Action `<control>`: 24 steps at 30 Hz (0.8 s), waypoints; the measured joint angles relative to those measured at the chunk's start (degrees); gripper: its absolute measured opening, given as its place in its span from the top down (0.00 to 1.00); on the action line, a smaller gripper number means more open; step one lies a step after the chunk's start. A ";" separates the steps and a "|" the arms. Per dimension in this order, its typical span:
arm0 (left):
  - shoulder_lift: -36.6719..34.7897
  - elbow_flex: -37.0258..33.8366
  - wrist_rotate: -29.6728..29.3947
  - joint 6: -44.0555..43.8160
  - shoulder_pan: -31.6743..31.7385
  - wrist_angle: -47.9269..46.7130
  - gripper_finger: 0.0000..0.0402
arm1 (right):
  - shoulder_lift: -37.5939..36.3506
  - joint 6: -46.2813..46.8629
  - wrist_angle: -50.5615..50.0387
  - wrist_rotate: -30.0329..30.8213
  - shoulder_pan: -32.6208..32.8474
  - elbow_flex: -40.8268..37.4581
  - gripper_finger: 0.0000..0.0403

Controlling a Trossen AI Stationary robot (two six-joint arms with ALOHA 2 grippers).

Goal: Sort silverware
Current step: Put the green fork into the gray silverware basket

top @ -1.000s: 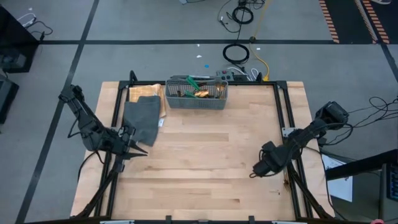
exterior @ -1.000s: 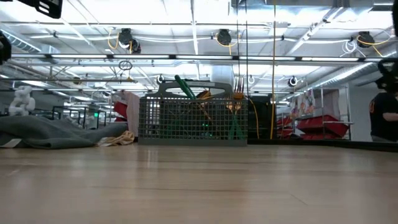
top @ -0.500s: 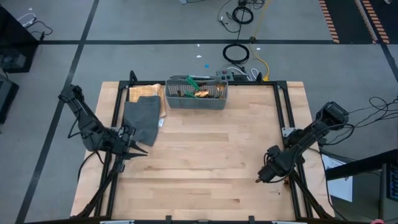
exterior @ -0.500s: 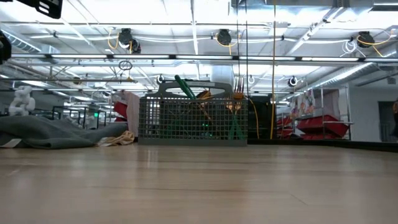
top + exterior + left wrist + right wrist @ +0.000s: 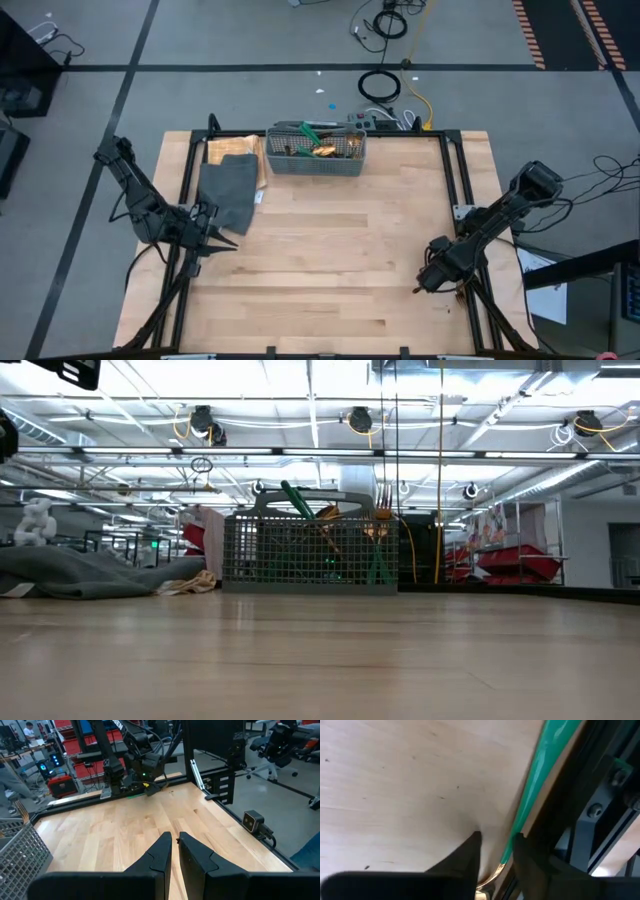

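Right gripper (image 5: 420,288): high view, low over the table's (image 5: 330,260) right edge beside the black frame rail.
Left gripper (image 5: 228,240): high view, hovering at the table's left edge just beside the grey cloth (image 5: 230,192); its dark pointed fingers lie together, holding nothing.
Basket (image 5: 316,152): high view, grey mesh box at the table's far edge; silverware (image 5: 318,147) with green handles and gold heads sits inside.
Table: high view, pale wood planks in a black metal frame.
Basket, low view (image 5: 310,552): wire grid walls; green handles and a gold fork head stick up above the rim.
Cloth, low view (image 5: 80,572): soft rumpled heap to the basket's left.
Left gripper, left wrist view (image 5: 174,845): two dark wedge-shaped fingers nearly touching over the wood; the right arm shows far off across the table.
Right gripper, right wrist view (image 5: 496,851): fingers slightly apart around a slim utensil (image 5: 540,780) with a glossy green handle and gold neck, lying along the table edge; I cannot tell whether they pinch it.
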 joint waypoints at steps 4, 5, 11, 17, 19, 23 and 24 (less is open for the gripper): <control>0.00 0.00 -0.17 -0.01 0.02 0.01 0.89 | 0.15 -1.65 1.48 -1.79 0.03 -0.36 0.92; 0.00 0.00 -0.17 -0.02 0.00 0.00 0.89 | 0.31 -2.04 2.13 -2.35 0.13 -0.48 0.96; 0.26 0.01 -0.21 -0.56 0.01 0.17 0.89 | 0.31 -4.72 2.44 -0.90 0.13 0.05 1.00; 0.26 0.02 -0.45 -1.44 0.00 0.00 0.89 | 0.47 -7.75 2.05 8.65 -1.64 4.06 1.00; 0.26 0.02 -0.46 -1.44 0.00 0.01 0.89 | 0.52 -9.75 2.50 13.19 -2.17 5.61 1.00; 0.26 0.02 -0.84 -1.44 0.00 -0.06 0.89 | 0.48 -14.51 2.85 19.30 -3.83 9.04 1.00; 0.26 0.02 -0.86 -1.44 0.02 -0.10 0.89 | 0.45 -14.41 1.65 18.71 -4.38 9.50 1.00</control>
